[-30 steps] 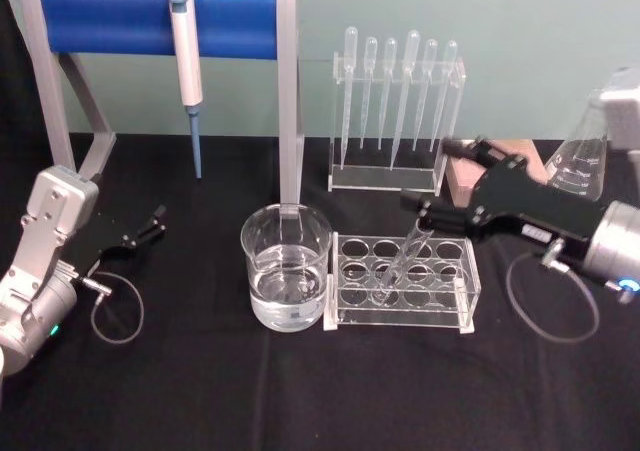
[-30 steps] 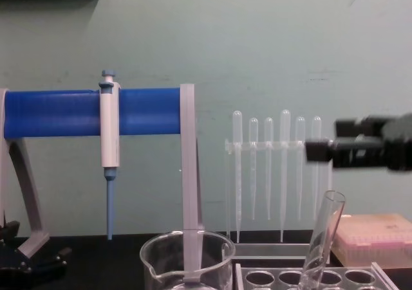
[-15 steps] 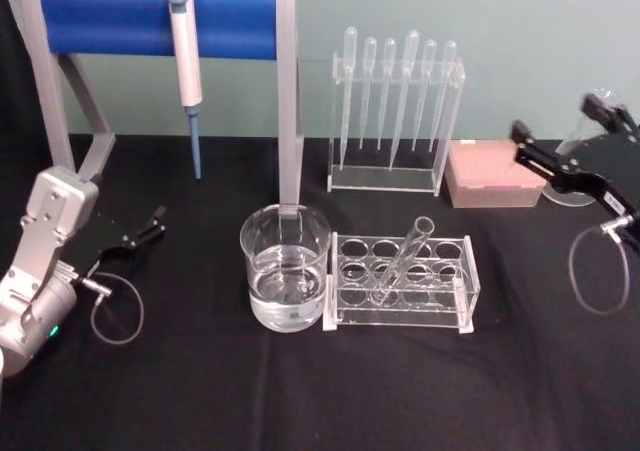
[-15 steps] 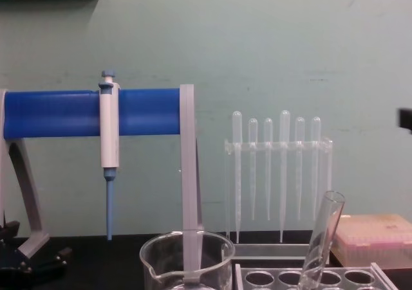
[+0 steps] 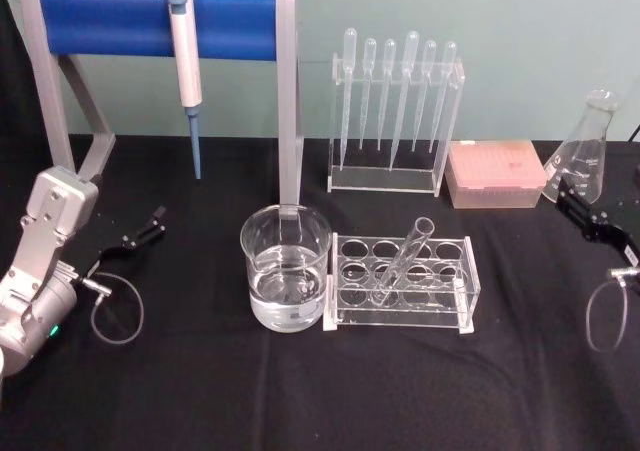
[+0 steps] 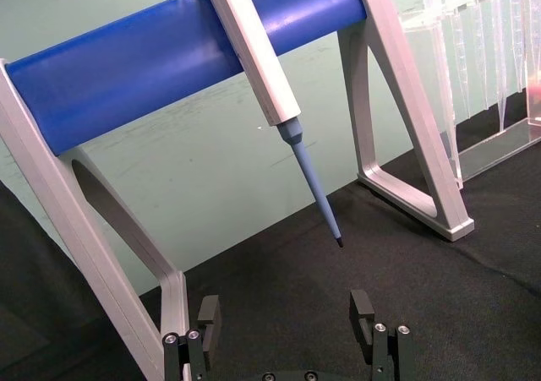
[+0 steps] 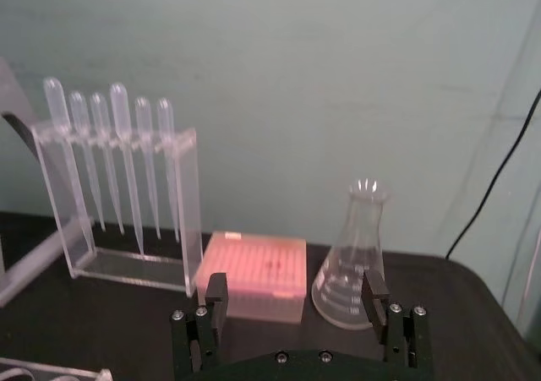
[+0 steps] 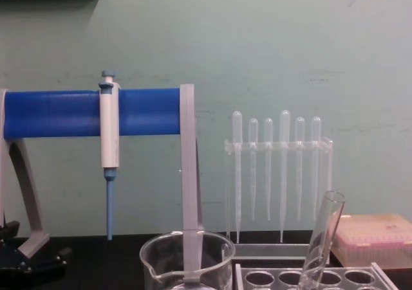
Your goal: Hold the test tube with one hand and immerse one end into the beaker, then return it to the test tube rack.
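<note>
Nearest the front edge of the black worktop [image 5: 300, 401], the beaker [image 5: 286, 279] is seen standing part-filled with clear liquid, and the clear rack [image 5: 403, 282] is set just beside it on the right. The test tube [image 5: 402, 262] is held by the rack alone: its rounded end is sunk in one of the round holes and its rimmed mouth is tilted up and away, toward the back right. No fingers are closed on it.

The right gripper [image 5: 585, 216] is found well apart from the tube, at the right edge of the worktop, just in front of the conical flask [image 5: 583, 153]. In the right wrist view its fingers [image 7: 215, 301] are seen spread wide with nothing between them, the pink box [image 7: 255, 274] and the flask lying beyond. The left gripper [image 5: 142, 233] is parked near the left edge, its fingers [image 6: 208, 315] likewise spread and empty, pointed at the foot of the blue stand [image 5: 150, 21].

A second ago the right gripper was reached in over the rack with its fingertips at the tube's mouth; half a second ago it had been drawn back near the pink box; it is now withdrawn farther still. The tube's lean in the rack is unchanged.

Farther back, the pipettor [image 5: 185, 56] is hung on the blue bar, and the pipettes [image 5: 395, 101] are racked near the back edge.
</note>
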